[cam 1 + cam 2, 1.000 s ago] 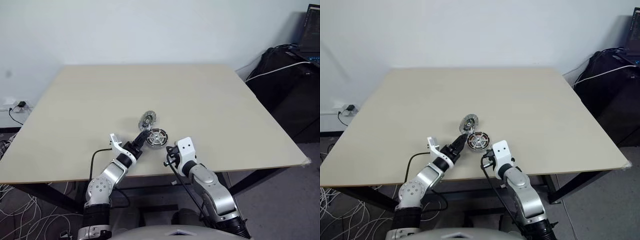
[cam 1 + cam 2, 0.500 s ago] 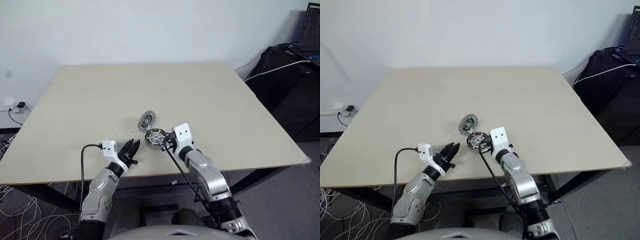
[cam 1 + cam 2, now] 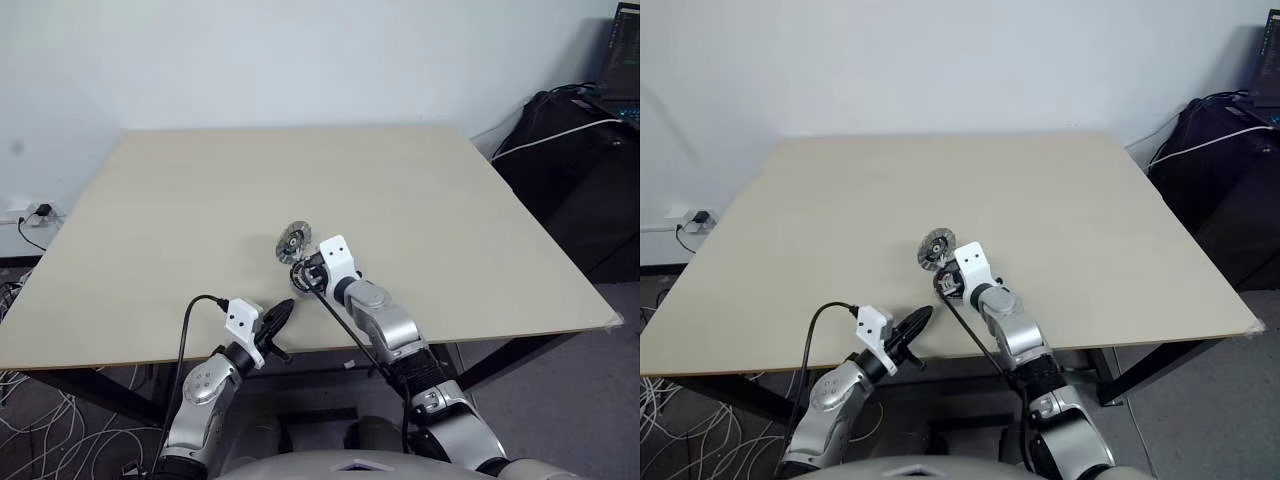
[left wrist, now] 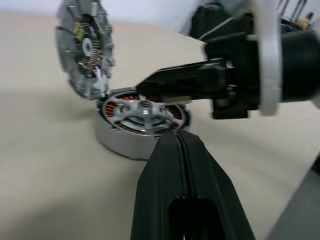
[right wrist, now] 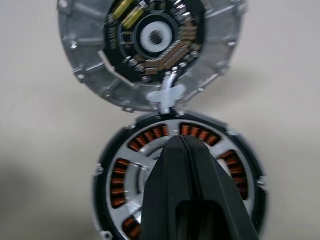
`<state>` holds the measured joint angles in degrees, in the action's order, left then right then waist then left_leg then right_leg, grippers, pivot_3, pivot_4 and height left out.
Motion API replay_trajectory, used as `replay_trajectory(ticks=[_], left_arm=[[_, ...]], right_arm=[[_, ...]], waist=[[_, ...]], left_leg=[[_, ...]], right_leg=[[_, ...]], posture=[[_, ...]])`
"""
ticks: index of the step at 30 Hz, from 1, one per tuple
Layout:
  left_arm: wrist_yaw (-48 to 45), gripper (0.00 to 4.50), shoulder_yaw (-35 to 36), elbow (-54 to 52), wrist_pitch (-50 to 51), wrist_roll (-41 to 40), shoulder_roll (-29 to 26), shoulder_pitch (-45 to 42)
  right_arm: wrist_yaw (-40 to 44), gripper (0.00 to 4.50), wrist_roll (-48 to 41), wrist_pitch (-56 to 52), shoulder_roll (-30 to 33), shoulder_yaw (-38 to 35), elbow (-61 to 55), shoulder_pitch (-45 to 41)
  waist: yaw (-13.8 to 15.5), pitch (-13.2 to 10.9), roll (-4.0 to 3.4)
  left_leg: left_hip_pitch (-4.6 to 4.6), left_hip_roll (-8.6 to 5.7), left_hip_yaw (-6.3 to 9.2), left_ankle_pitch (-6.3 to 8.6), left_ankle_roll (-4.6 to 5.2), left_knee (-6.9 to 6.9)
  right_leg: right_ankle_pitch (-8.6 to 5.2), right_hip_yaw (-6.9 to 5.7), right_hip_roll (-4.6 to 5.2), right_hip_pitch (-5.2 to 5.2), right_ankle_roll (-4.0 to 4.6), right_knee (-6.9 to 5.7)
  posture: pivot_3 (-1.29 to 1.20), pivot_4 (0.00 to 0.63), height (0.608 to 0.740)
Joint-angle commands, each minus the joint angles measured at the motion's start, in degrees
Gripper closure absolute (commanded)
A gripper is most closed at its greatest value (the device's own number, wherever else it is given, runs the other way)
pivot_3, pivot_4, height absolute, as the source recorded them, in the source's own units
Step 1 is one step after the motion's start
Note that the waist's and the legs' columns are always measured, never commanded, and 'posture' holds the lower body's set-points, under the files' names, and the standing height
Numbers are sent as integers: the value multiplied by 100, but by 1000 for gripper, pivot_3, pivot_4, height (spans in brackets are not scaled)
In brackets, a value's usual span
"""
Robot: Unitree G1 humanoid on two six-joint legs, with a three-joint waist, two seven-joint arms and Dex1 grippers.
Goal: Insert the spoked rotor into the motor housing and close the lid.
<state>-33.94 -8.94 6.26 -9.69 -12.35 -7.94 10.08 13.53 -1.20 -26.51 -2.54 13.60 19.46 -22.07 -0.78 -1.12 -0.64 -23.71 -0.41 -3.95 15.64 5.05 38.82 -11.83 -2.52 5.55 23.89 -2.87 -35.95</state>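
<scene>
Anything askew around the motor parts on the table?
The lid stands open, tipped up on edge against the motor housing, its wiring side showing. The spoked rotor already sits inside, with the shut right gripper over it. Nothing spilled or visibly damaged.

Table top [image 3: 200,200]: you see pale, matt wood-look laminate, smooth and even.
Motor housing [image 5: 125,175]: beside the lid, you get a brushed silver metal ring, copper-brown windings glinting between pale metal spokes.
Lid [image 5: 150,45]: touching the motor housing, dull grey cast metal with a ribbed rim; brass and yellow parts inside, and a glossy white centre.
Left gripper [image 4: 181,150]: near the motor housing, smooth black plastic, satin sheen.
Right gripper [image 5: 184,150]: over the motor housing, the same black satin plastic.
</scene>
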Motion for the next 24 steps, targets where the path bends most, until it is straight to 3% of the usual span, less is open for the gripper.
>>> replay_trajectory(ticks=[1,7,13,16,24], left_arm=[[-112,4459,-48,-59,-131,-8,-3,-95],[-191,4459,-68,-13,-84,-15,-10,-128],[-216,4459,-54,145,-304,20,26,-183],[-255,4500,-53,291,-408,19,42,-238],[-360,4500,-79,500,-479,-1,108,-316]], right_arm=[[65,4500,23,35,-71,-9,246,-175],[103,4500,165,-240,12,85,643,-156],[830,4500,65,54,409,329,-632,139],[1313,3923,98,-115,870,570,-1353,238],[2063,1399,383,-289,1642,1123,-1757,-24]], waist=[[-4,4,-6],[-32,59,-45],[-5,64,-55],[12,56,-54],[15,50,-47]], left_leg=[[0,0,0,0,0,0],[14,0,0,0,1,0],[13,0,0,1,3,1],[6,-1,0,1,5,1],[8,1,1,2,6,7]], right_leg=[[0,0,0,0,0,0],[0,0,-1,-12,0,-3],[-1,-3,-1,-13,-1,-3],[-1,-5,-2,-9,-1,1],[-1,-10,-5,-11,-2,-1]], posture=[[0,0,740],[0,0,740],[0,0,740],[0,0,740],[0,0,740]])
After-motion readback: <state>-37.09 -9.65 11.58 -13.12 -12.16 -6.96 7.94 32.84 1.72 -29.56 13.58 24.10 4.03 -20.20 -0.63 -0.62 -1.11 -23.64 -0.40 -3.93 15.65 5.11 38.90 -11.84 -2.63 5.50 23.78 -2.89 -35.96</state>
